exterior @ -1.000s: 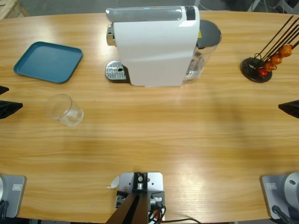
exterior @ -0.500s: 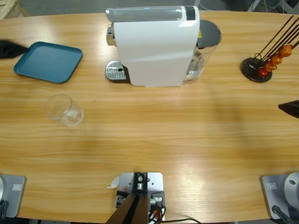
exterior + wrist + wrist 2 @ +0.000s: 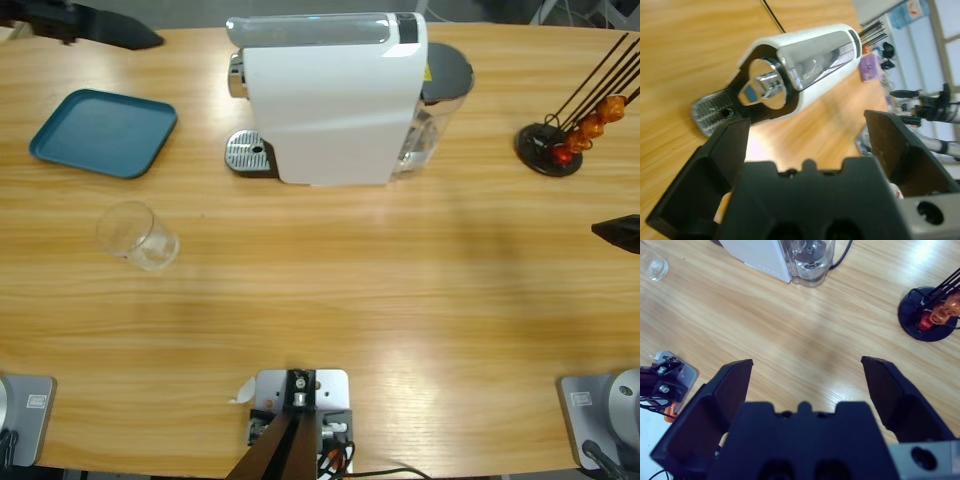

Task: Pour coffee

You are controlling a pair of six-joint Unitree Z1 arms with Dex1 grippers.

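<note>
Left hand (image 3: 805, 127) has swung off the counter's (image 3: 330, 300) left edge, past the tray (image 3: 100, 135), up to the far left corner. The right hand has barely budged.

Left to right now. Left hand is top-left, jaws spread wide w/ nothing between them. Its wrist view looks straight down the coffee machine's (image 3: 330, 100) nose, w/ the chrome spout (image 3: 765, 85) dead ahead and the drip grate (image 3: 715, 110) under it.

Blue tray sits bare, just below that hand. Glass (image 3: 137, 236) is further toward the near edge, on the counter, well apart from the hand and left of the machine. It looks clear. No dark coffee showing in it or anywhere else, so the coffee can't be placed from these views.

Machine is mid-counter, spout end facing left, long axis running left-right, water tank (image 3: 440, 100) at its right end. Capsule stand (image 3: 560, 140) is further right. Right hand (image 3: 806, 365) is at the far right edge, jaws also spread and empty, over bare wood.

What matters: glass and spout are both on the left arm's side, a long way from the right arm. From the left hand, the spout lies ahead and the glass off toward the near edge. Prob. left arm's job.
</note>
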